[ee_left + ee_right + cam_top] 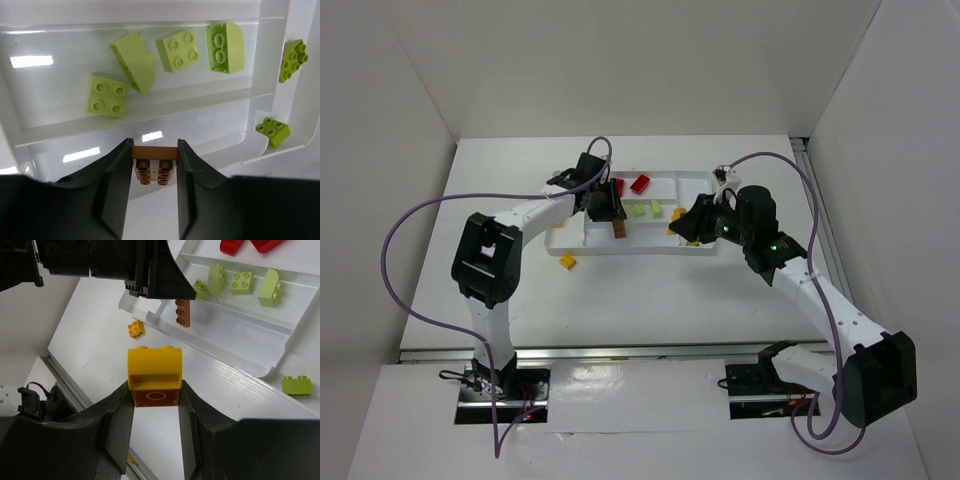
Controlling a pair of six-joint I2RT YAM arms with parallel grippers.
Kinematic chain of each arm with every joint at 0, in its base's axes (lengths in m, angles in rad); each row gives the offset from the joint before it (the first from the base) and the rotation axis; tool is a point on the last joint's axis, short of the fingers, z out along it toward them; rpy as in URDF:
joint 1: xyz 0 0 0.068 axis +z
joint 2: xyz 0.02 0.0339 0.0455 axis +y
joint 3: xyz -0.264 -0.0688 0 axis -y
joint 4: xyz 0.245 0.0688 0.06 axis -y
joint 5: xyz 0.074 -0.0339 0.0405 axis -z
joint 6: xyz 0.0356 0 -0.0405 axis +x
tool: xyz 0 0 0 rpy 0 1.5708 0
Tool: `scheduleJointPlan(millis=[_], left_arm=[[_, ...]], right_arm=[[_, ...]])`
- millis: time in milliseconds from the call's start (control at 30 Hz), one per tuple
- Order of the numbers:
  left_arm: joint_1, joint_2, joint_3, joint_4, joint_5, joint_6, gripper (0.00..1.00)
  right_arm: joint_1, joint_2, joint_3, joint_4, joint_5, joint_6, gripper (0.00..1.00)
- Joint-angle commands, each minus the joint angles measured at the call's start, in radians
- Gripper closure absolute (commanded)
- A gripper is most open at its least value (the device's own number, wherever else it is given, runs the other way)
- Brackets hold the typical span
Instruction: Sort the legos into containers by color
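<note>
Orange brick (154, 159) pinched in left gripper (155, 150), long axis pointing down, right above near slot (210, 127) of tray (150, 114); green bricks (106, 95) one slot farther. Yellow brick (154, 375) clamped in right gripper (155, 392) over table (100, 340), short of tray edge. Likely calls for left-side release first.
</note>
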Motion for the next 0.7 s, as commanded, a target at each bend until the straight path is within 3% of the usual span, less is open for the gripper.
scheduleJointPlan(millis=[0, 67, 267, 433, 567, 667], left_arm=[[-0.015, 0.017, 0.052, -0.020, -0.041, -0.002, 0.52], [-0.026, 0.007, 0.052, -0.020, -0.055, 0.009, 0.36], [-0.044, -0.055, 0.023, -0.052, -0.087, 0.029, 0.06], [-0.035, -0.172, 0.071, -0.179, -0.175, 0.029, 0.06], [0.081, -0.293, 0.193, -0.361, -0.245, 0.029, 0.06], [0.157, -0.410, 0.209, -0.391, -0.219, 0.009, 0.06]], right_arm=[[-0.002, -0.006, 0.024, -0.009, 0.000, -0.016, 1.00], [-0.002, -0.006, 0.024, -0.009, 0.000, -0.016, 1.00], [-0.002, 0.022, 0.033, 0.000, 0.000, -0.016, 1.00], [0.016, 0.097, 0.070, 0.049, -0.020, -0.016, 1.00], [0.153, 0.280, 0.162, 0.112, 0.059, -0.016, 1.00], [0.223, 0.400, 0.260, 0.186, 0.060, -0.005, 1.00]])
